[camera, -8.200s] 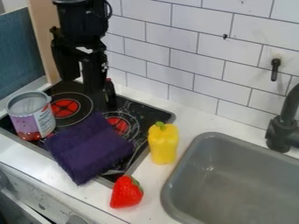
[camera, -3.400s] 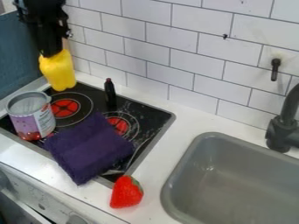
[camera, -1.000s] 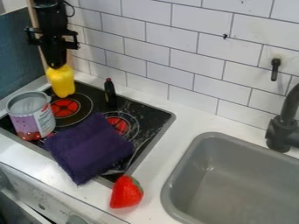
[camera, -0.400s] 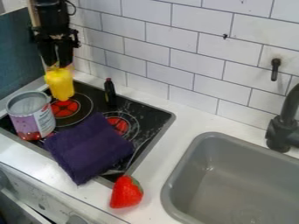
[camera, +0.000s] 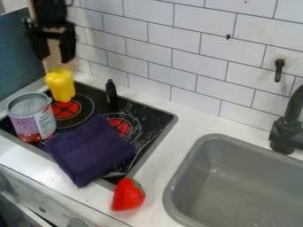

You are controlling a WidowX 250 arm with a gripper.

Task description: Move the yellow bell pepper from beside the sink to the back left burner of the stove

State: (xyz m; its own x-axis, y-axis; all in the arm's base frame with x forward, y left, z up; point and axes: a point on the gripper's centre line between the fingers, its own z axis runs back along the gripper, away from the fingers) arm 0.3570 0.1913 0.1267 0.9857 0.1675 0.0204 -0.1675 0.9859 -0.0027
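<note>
The counter (camera: 170, 153) between stove (camera: 146, 119) and sink (camera: 198, 173) offers passage; the strawberry (camera: 127, 195) obstructs its near end.

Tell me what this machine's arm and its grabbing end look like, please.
The arm is black and chunky. The gripper is black too: a wide body that juts out at the sides, with two dark fingers narrowing towards their tips.

The right edge crops sink (camera: 248, 190) and tap (camera: 286, 134). The cloth (camera: 91, 152) partly hides the stove (camera: 155, 126). The gripper (camera: 56, 59) looks blurred.
</note>
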